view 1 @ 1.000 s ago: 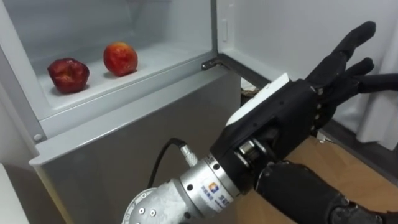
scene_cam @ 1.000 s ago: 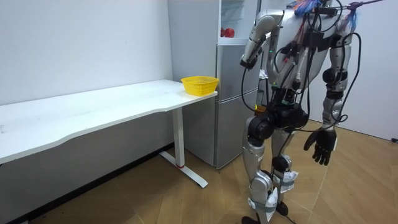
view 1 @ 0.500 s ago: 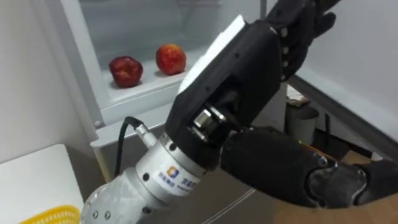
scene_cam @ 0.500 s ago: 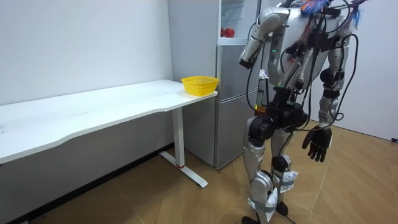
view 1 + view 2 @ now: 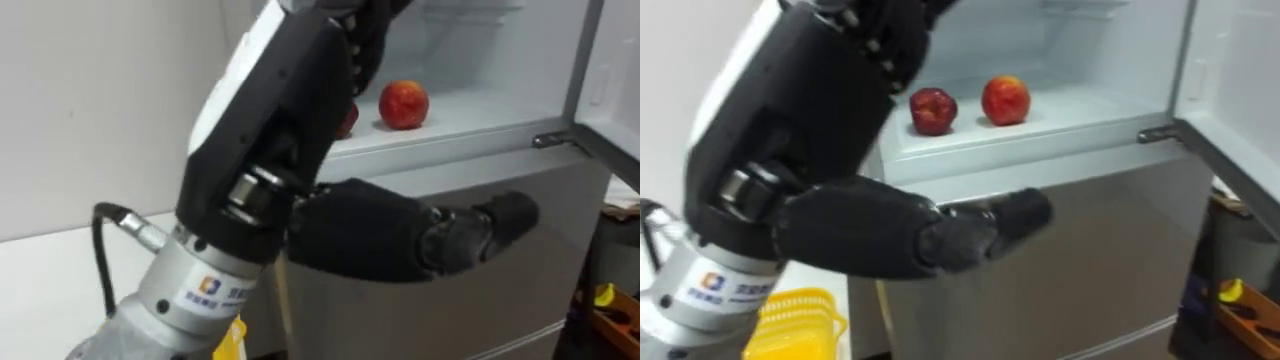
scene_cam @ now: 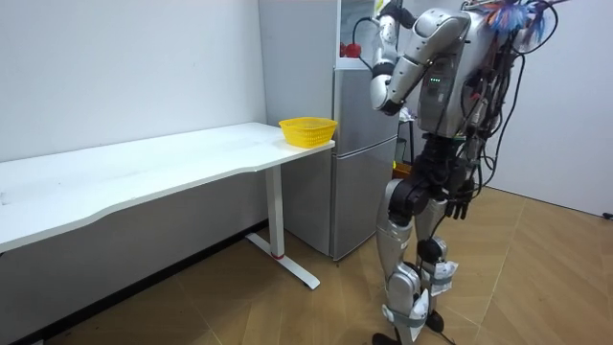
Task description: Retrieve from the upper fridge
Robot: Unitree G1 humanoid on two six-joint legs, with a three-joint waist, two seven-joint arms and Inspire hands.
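While the left hand hovers — state unclear — a red apple sits beside a darker apple.

My left hand hangs before the fridge, at its upper compartment's left edge. On the shelf inside, the left apple and the right apple sit side by side, apart. The door stands open on my right. The basket sits on the surface, left of the fridge.

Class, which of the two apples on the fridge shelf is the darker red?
The left apple, nearer the left hand; the right apple is a brighter orange-red.
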